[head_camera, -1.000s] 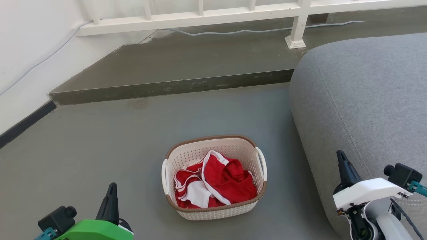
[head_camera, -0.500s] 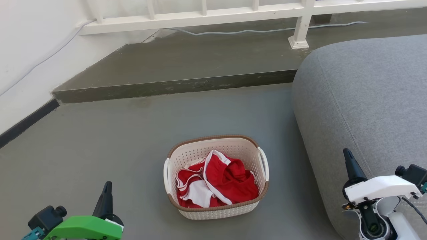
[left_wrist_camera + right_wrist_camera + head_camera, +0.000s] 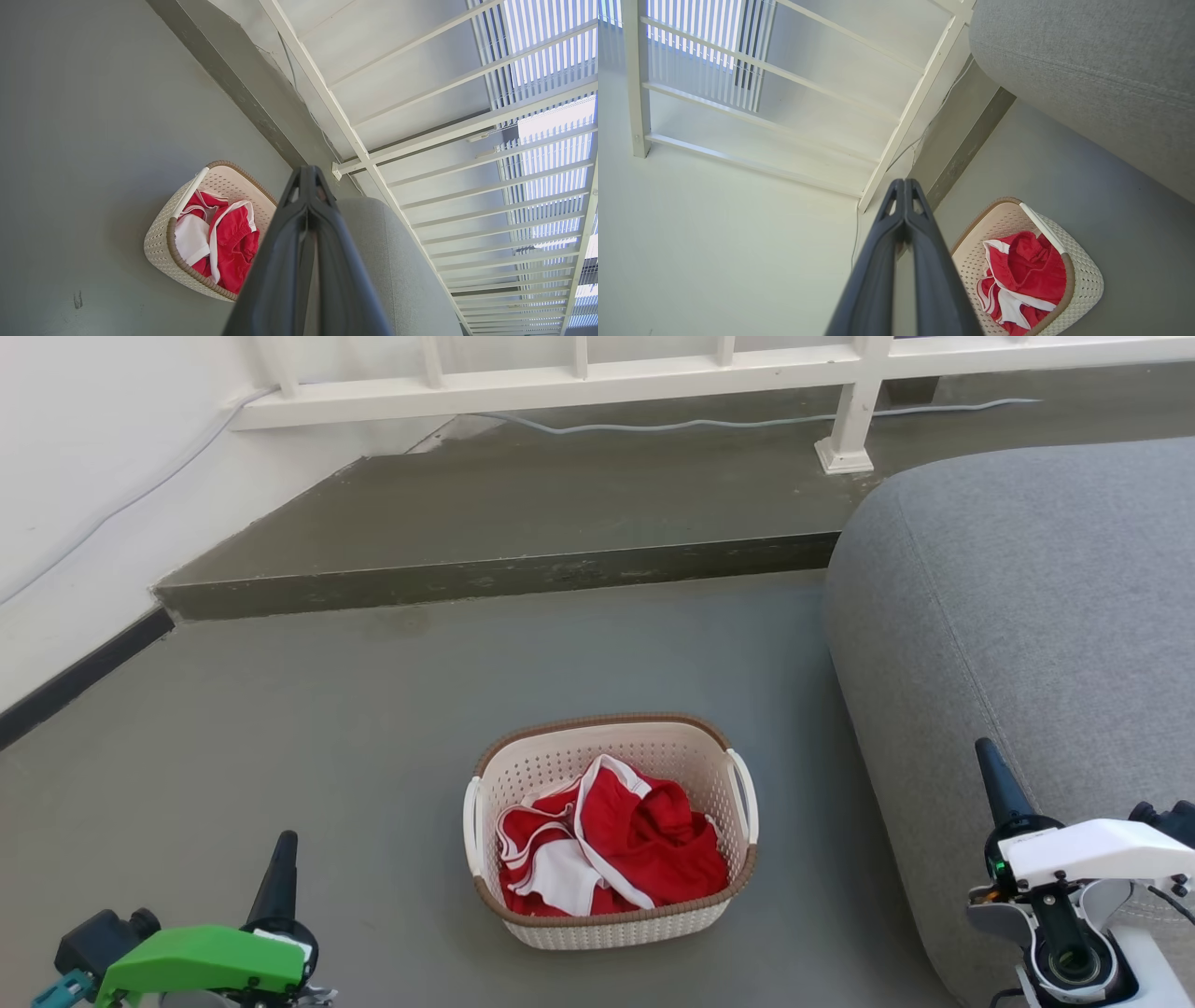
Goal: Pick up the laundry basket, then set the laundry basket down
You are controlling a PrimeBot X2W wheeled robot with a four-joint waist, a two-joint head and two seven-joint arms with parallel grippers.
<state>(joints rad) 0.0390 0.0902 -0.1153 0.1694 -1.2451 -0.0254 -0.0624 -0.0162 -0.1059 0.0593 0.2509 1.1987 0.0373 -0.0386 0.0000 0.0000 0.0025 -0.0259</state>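
Observation:
The laundry basket (image 3: pixel 611 747) stands on the grey floor, cream and perforated with a brown rim and two white side handles, holding red and white clothing (image 3: pixel 611 845). My left gripper (image 3: pixel 280 859) sits low at the lower left, well to the left of the basket, shut with nothing in it. At the lower right, my right gripper (image 3: pixel 994 775) hangs shut and empty in front of the sofa, apart from the basket. The left wrist view looks past my left gripper (image 3: pixel 307 173) onto the basket (image 3: pixel 161 238); the right wrist view shows the basket (image 3: pixel 1087 275) beside my right gripper (image 3: pixel 904 184).
A grey sofa (image 3: pixel 1027 597) fills the right side, close to the basket. Behind runs a raised dark step (image 3: pixel 485 574) with a white railing (image 3: pixel 579 378) and a cable (image 3: pixel 747 425). A white wall with a dark skirting (image 3: pixel 75 677) bounds the left.
The picture has shifted slightly right and down as the camera moved. Both grippers have drawn outward: the left toward the left edge, the right toward the right edge.

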